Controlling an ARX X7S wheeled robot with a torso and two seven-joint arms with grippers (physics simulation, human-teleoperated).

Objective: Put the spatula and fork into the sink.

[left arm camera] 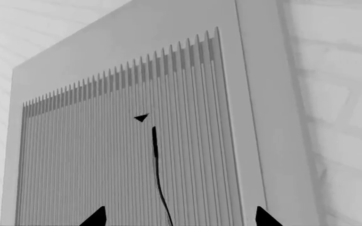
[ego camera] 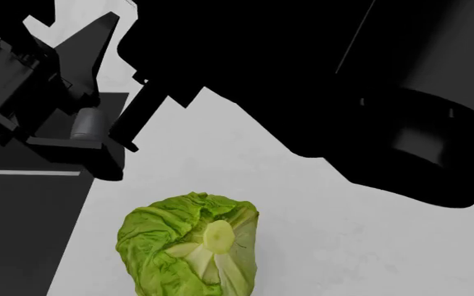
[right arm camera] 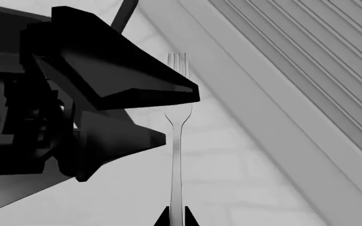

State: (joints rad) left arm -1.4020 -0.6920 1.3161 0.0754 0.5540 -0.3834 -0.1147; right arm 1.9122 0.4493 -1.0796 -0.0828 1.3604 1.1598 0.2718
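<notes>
Right pincer (right arm camera: 176,221) pinches the fork (right arm camera: 176,141) by its handle, tines at 12 o'clock; left pincer (left arm camera: 179,217) spread

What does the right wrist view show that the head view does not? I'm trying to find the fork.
Only the right wrist view shows the fork, its handle pinched in the right gripper, tines pointing away, with a ribbed grey panel behind. Only the head view shows the lettuce on the white counter and a dark sink beside it. Both show the left gripper, whose state I cannot tell.
</notes>
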